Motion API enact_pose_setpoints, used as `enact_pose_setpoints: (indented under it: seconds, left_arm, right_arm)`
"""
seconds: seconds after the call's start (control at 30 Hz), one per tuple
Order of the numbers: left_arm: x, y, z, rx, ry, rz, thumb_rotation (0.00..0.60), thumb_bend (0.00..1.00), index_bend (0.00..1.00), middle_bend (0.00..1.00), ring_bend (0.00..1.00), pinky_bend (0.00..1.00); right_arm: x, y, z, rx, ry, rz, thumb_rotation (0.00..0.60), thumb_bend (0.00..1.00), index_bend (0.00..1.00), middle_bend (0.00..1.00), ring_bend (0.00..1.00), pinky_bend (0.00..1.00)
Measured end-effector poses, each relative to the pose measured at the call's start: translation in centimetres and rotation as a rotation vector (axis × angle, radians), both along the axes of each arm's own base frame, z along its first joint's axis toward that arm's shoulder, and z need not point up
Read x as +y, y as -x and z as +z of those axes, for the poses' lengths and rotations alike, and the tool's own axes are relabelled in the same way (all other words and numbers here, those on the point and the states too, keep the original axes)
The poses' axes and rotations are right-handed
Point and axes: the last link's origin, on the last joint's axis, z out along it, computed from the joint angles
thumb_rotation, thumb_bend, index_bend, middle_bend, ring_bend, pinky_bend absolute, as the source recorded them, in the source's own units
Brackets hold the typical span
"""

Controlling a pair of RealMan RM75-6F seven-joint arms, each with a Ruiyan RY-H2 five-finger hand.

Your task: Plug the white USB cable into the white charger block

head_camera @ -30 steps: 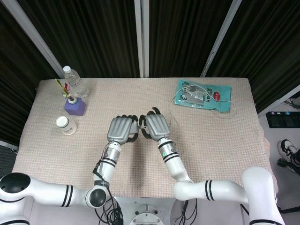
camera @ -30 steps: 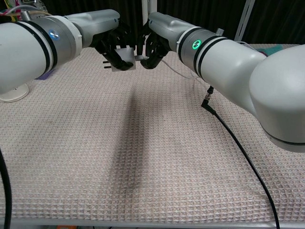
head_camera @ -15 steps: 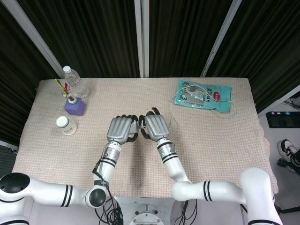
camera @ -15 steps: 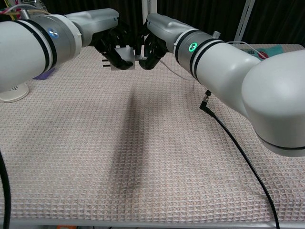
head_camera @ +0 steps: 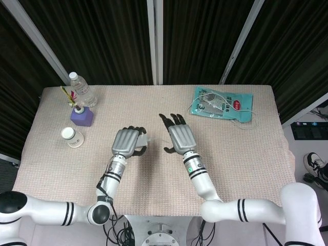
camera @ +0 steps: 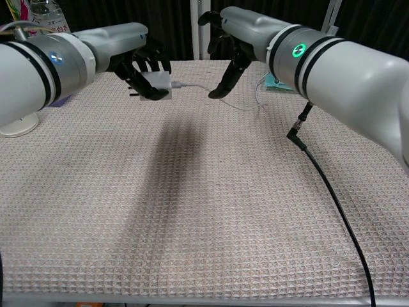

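In the chest view my left hand (camera: 137, 61) grips the white charger block (camera: 155, 84) a little above the table. The white USB cable (camera: 199, 87) has its plug seated in the block's right side and trails off to the right over the cloth. My right hand (camera: 227, 48) hangs apart from the cable, to its right, fingers spread and holding nothing. From the head view the left hand (head_camera: 128, 142) covers the block, and only the plug end (head_camera: 150, 138) shows beside it. There the right hand (head_camera: 179, 137) is open, a short gap away.
A teal packet (head_camera: 223, 103) lies at the back right. A purple bottle (head_camera: 81, 117), a water bottle (head_camera: 82, 89) and a small white cup (head_camera: 71, 136) stand at the back left. A black cable (camera: 323, 185) hangs from my right arm.
My right hand has let go of the plug, opened and drawn back to the right. The left hand has shifted slightly left with the block, and the cable stays in it.
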Motion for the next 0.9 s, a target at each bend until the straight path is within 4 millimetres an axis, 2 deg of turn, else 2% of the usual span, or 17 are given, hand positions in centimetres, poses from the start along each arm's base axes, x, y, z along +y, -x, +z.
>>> enact_pose_setpoints:
  seconds: [0.23, 0.33, 0.5, 0.57, 0.67, 0.77, 0.9]
  left_arm:
    - [0.8, 3.4, -1.6, 0.062, 0.050, 0.015, 0.600, 0.31, 0.36, 0.31, 0.14, 0.18]
    - [1.2, 4.7, -2.3, 0.089, 0.064, 0.028, 0.600, 0.30, 0.27, 0.24, 0.08, 0.15]
    - [1.3, 6.0, -2.7, 0.097, 0.061, 0.042, 0.600, 0.28, 0.13, 0.17, 0.04, 0.12]
    - [1.2, 6.2, -2.4, 0.082, 0.052, 0.044, 0.600, 0.28, 0.11, 0.17, 0.03, 0.12]
    - [1.1, 6.6, -1.2, 0.060, 0.025, 0.033, 0.600, 0.28, 0.11, 0.17, 0.03, 0.12]
    - [0.8, 7.5, 1.3, 0.045, -0.030, 0.017, 0.600, 0.28, 0.12, 0.16, 0.03, 0.11]
    - [0.0, 10.3, 6.3, 0.062, -0.156, 0.000, 0.600, 0.27, 0.13, 0.17, 0.04, 0.10]
  right_arm:
    - [-0.2, 3.3, 4.1, 0.071, 0.078, -0.019, 0.600, 0.04, 0.00, 0.19, 0.04, 0.04]
    - [0.0, 5.0, 5.7, 0.088, 0.102, -0.036, 0.600, 0.05, 0.00, 0.19, 0.04, 0.04]
    - [0.6, 7.7, 7.9, 0.100, 0.126, -0.063, 0.600, 0.05, 0.00, 0.19, 0.04, 0.04]
    - [1.0, 8.8, 8.8, 0.107, 0.136, -0.072, 0.600, 0.06, 0.00, 0.19, 0.04, 0.04]
    - [1.6, 10.4, 10.1, 0.119, 0.151, -0.088, 0.600, 0.07, 0.00, 0.19, 0.04, 0.04]
    - [2.3, 12.2, 11.7, 0.135, 0.167, -0.102, 0.600, 0.11, 0.00, 0.20, 0.04, 0.07]
    - [3.7, 14.6, 13.9, 0.129, 0.183, -0.109, 0.600, 0.22, 0.07, 0.22, 0.05, 0.07]
